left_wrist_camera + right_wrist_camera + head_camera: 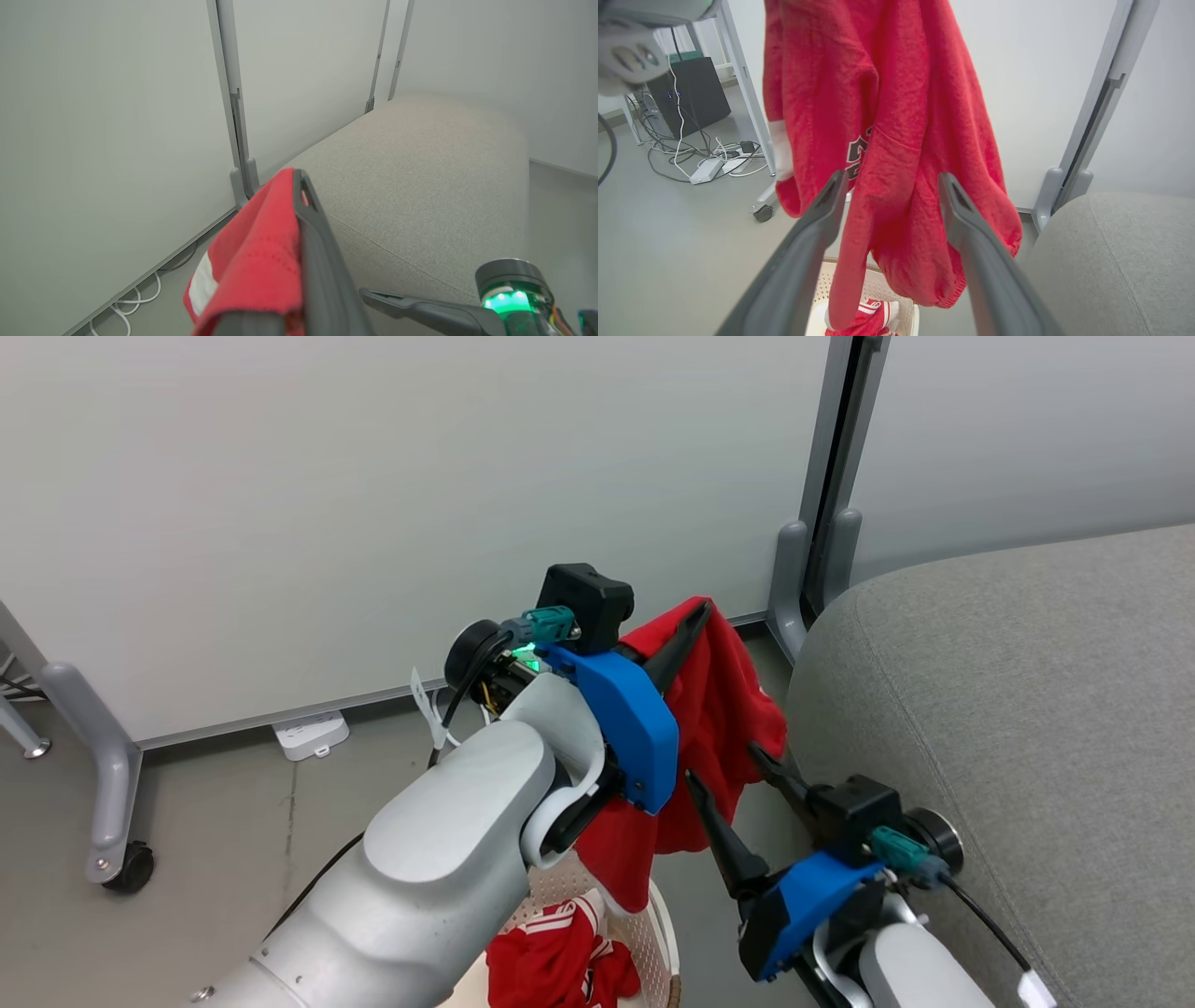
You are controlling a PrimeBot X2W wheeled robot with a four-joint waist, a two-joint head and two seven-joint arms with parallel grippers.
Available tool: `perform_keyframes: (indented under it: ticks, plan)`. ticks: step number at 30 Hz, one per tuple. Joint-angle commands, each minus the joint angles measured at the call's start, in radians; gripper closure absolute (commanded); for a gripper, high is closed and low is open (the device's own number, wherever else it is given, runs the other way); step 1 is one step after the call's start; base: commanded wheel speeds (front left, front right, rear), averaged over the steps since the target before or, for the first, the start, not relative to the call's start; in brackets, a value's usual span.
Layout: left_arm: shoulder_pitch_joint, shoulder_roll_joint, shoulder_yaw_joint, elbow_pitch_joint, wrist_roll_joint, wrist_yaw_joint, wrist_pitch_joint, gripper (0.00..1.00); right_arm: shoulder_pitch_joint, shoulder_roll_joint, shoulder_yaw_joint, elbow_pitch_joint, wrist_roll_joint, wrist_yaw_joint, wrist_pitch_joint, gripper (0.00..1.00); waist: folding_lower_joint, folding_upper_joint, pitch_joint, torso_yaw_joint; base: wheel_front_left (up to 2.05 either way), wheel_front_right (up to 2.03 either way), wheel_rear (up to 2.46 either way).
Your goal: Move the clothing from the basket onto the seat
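The task is judged to be under way with nothing yet delivered: no clothing is seen on the grey sofa (1008, 709), whose visible upholstery is bare in all three views. One red jersey (724, 709) is clear of the laundry basket (658, 919) and is held in the air by the left jaws, which are closed on a fold near its top. In the left wrist view the red cloth is seen pinched against one dark finger (317, 242), with a white trim band showing lower down. The jersey hangs freely, its lowest fold over the basket and its side just beside the rounded edge of the sofa. Part of a black-and-white number (856, 156) is visible on it in the right wrist view. The right jaws are spread wide and grip nothing. The hanging cloth is seen between their tips in the right wrist view, though whether it is touched cannot be told. A striped red garment (560, 957) with white trim lies crumpled in the bottom of the basket. What is left, by this reckoning, is for the held jersey to be carried over the sofa and released there, and then for the striped garment to be lifted, carried across and released. Roughly a quarter of the work is judged to be done
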Motion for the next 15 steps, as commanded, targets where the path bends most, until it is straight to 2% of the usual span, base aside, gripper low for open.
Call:
perform_keyframes:
  ticks: [1, 15]
  plan:
    - [-0.017, 0.002, -0.007, -0.006, -0.01, 0.001, -0.009, 1.0, -0.024, -0.002, 0.01, 0.015, 0.002, 0.0, 0.002, 0.0, 0.0, -0.0001, 0.0, 0.002, 0.0, 0.0, 0.0]
    - [-0.057, 0.002, -0.103, -0.014, -0.093, 0.017, -0.032, 1.0, -0.232, -0.002, 0.107, 0.281, 0.11, 0.0, -0.005, 0.0, 0.0, -0.0001, -0.003, 0.03, 0.0, 0.0, 0.0]
